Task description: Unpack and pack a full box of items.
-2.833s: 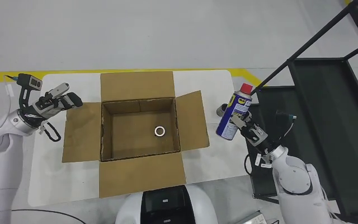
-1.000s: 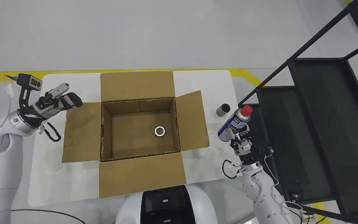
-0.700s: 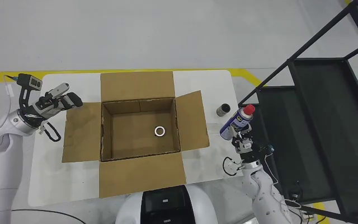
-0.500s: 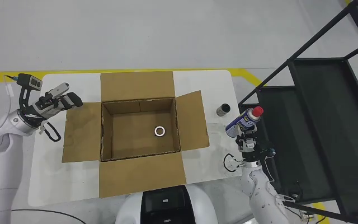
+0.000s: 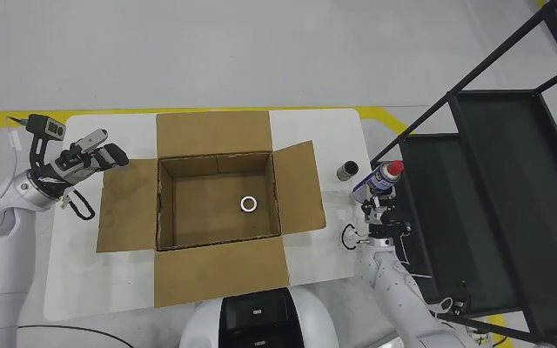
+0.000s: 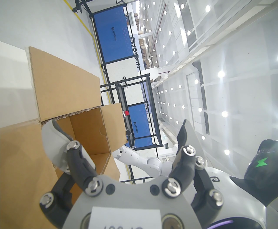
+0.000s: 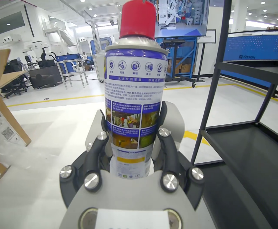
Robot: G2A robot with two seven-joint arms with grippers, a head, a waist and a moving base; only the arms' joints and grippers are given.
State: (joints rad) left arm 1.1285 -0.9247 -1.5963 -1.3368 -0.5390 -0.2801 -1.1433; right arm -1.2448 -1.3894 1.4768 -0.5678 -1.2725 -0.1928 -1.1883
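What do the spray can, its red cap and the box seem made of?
The spray can looks like metal: silvery domed shoulder, glossy printed body. Its red cap is probably plastic, smooth, shiny. The box is matte brown corrugated cardboard; fluting shows along an edge.

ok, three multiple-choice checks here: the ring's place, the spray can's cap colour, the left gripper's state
1. The ring lies: A on the box floor; B on a box flap; C outside the box.
2. The spray can has a cap that is: A blue; B red; C yellow.
3. The left gripper is: A open, empty; B shut on the ring; C shut on the spray can.

Answers: 1 A, the top view shows it between the walls. 2 B, plainly red in the right wrist view. 3 A, the left wrist view shows it spread wide, holding nothing.
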